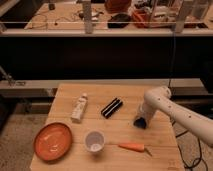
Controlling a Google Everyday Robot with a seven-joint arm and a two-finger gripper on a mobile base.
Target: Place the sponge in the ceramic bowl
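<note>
The orange ceramic bowl (52,141) sits empty at the table's front left corner. My gripper (140,123) points down at the right side of the table, at the end of the white arm (165,102) that comes in from the right. The dark-blue sponge (138,124) lies right at its tip, mostly covered by it, on or just above the wood. Whether the sponge is held is not visible. Bowl and sponge are far apart, nearly the table's width.
Between gripper and bowl stand a white cup (94,141) and an orange carrot (132,147) near the front edge. A black ridged bar (112,107) and a white bottle (79,108) lie mid-table (125,90). A cluttered bench runs behind.
</note>
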